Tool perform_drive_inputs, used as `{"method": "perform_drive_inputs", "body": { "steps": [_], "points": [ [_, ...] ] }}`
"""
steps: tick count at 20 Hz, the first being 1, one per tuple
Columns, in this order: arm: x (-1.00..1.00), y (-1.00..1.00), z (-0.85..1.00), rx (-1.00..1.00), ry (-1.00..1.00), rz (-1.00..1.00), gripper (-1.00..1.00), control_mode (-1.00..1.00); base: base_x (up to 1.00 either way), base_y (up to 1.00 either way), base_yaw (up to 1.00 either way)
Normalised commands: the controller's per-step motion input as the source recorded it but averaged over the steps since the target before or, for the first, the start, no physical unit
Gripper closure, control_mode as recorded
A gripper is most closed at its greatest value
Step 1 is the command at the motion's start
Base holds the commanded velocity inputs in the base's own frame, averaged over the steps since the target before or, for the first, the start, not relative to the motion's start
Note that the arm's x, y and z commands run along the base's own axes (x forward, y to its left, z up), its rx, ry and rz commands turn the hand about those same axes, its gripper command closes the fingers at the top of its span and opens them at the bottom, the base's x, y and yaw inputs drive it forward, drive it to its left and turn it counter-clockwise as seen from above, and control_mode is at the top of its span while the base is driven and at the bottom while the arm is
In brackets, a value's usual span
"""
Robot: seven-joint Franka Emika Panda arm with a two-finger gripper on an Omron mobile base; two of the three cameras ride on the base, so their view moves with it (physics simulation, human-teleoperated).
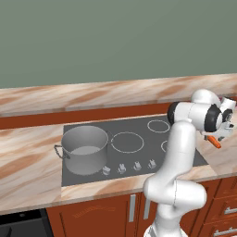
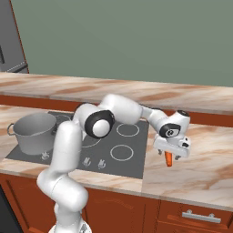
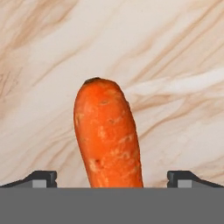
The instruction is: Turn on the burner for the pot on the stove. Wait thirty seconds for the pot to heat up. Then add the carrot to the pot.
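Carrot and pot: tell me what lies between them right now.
In the right base view, the carrot lies beneath the gripper on the counter; between it and the pot lie the stove and the arm.

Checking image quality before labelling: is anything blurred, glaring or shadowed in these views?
Hand view: the carrot is sharp, evenly lit, no cast shadow on the counter. Left base view: flat light, no glare on the stove or pot. Right base view: the hand and carrot are crisp.
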Motion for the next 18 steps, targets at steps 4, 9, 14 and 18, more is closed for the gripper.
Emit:
{"method": "perform_drive_inputs", "body": {
  "steps": [4,9,14,18],
  "points": [
    [0.0,0.0,-0.24,0.0,0.0,0.0,-1.0,-1.0,0.0,0.0,0.0],
    [0.0,0.0,-0.13,0.0,0.0,0.0,-1.0,-1.0,0.0,0.0,0.0],
    [0.0,0.0,0.0,0.0,0.0,0.0,1.0,-1.0,0.0,0.0,0.0],
    [0.0,0.0,0.0,0.0,0.0,0.0,1.0,-1.0,0.0,0.0,0.0]
  ]
}}
